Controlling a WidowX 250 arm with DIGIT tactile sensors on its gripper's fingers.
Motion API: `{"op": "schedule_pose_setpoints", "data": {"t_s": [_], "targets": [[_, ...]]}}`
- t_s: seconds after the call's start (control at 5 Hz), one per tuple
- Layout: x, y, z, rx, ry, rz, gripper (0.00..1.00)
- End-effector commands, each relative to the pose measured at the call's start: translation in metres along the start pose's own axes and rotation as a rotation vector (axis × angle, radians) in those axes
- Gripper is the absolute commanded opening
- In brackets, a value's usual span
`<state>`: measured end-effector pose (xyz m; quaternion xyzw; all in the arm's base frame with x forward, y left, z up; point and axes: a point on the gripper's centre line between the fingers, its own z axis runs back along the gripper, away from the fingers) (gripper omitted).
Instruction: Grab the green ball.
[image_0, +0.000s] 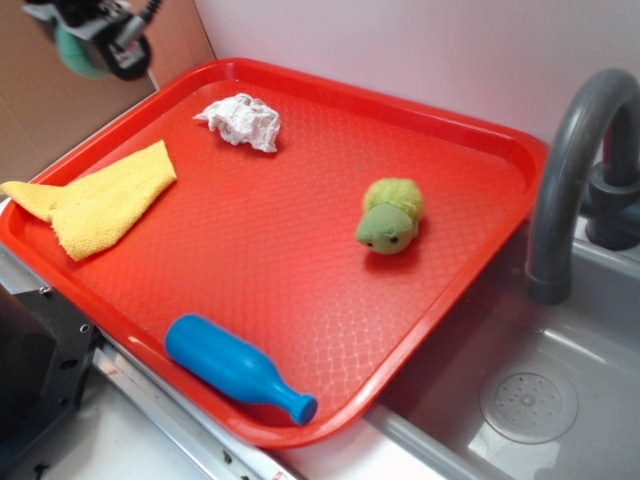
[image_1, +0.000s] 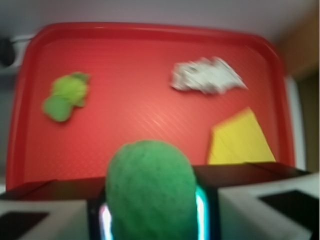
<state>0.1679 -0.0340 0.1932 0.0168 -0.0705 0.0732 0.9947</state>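
My gripper (image_0: 88, 50) is at the top left of the exterior view, raised well above the red tray's (image_0: 300, 330) back left corner. It is shut on the green ball (image_0: 78, 52), a teal-green round shape between the fingers. In the wrist view the green ball (image_1: 150, 192) fills the lower middle, pinched between the jaws, its dimpled surface close to the camera. The tray (image_1: 150, 130) lies far below it.
On the tray lie a fuzzy yellow-green plush toy (image_0: 390, 216), a crumpled white cloth (image_0: 240, 120), a yellow towel (image_0: 95, 205) and a blue plastic bottle (image_0: 235, 368) near the front edge. A grey sink (image_0: 530, 400) with a tall faucet (image_0: 570, 170) sits at the right.
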Motion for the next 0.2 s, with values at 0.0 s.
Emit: {"op": "schedule_pose_setpoints", "data": {"t_s": [0.0], "targets": [[-0.0099, -0.0205, -0.0088, -0.107, 0.126, -0.003, 1.00]]}}
